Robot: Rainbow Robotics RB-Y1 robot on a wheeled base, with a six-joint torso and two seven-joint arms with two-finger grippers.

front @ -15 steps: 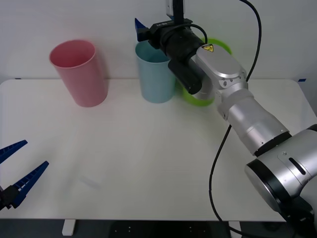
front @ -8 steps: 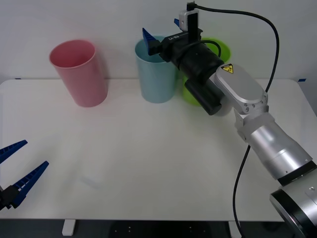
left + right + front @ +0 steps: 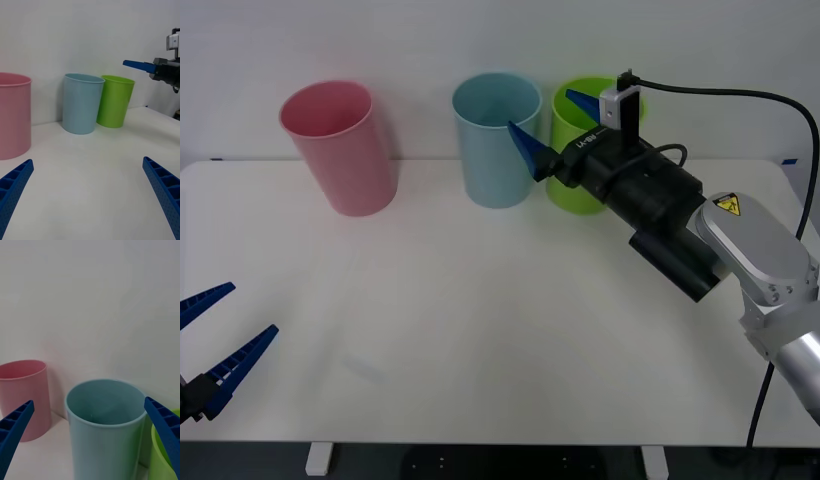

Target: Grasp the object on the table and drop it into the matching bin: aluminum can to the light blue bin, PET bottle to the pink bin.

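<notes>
The aluminum can is out of view. My right gripper (image 3: 555, 125) hangs open and holds nothing, in front of the rims of the light blue bin (image 3: 485, 150) and the lime green bin (image 3: 565, 195). From the right wrist, the light blue bin (image 3: 101, 435) stands straight ahead between the fingers, its inside in shadow, and the pink bin (image 3: 22, 397) is off to one side. The pink bin (image 3: 345, 150) stands at the table's (image 3: 480, 320) back left. My left gripper (image 3: 248, 310) rests open and empty by the front left edge.
The three bins stand in a row along the table's back edge against a white wall. The left wrist view shows the pink bin (image 3: 13, 116), the light blue bin (image 3: 80, 105) and the lime green bin (image 3: 114, 101), with the right gripper (image 3: 150, 67) above them.
My right arm has drawn back to the right and lower, from over the light blue bin's mouth to beside the green bin. The left arm has not moved.
</notes>
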